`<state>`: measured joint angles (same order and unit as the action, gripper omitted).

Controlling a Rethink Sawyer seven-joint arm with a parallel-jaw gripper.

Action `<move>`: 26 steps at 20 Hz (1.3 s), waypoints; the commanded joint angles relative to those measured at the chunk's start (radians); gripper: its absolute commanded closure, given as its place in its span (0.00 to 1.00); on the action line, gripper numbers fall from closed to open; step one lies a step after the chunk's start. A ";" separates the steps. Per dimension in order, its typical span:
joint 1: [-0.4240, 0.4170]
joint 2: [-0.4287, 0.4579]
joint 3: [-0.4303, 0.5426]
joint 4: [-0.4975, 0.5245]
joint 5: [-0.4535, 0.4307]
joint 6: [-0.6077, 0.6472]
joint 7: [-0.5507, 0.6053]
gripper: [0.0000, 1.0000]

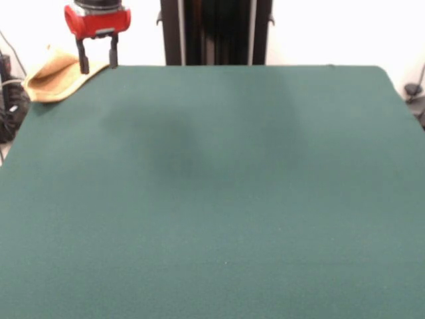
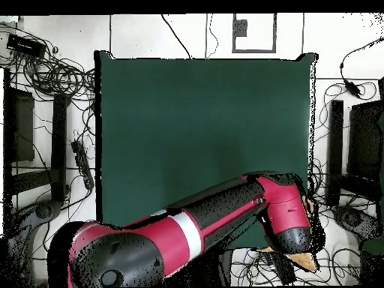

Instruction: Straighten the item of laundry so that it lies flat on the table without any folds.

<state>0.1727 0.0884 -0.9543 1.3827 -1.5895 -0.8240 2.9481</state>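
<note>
Open hand (image 1: 97, 61) above crumpled towel (image 1: 56, 81), table (image 1: 212, 199) corner

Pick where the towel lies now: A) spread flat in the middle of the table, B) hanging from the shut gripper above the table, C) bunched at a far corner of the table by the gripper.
C: the towel sits folded at the far corner of the table, beside the open gripper.
</note>
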 commanded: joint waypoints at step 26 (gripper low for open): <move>0.039 0.199 0.023 -0.202 0.007 0.122 0.403 0.00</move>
<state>0.2134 0.2412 -0.9912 1.3182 -1.5916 -0.7747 3.1047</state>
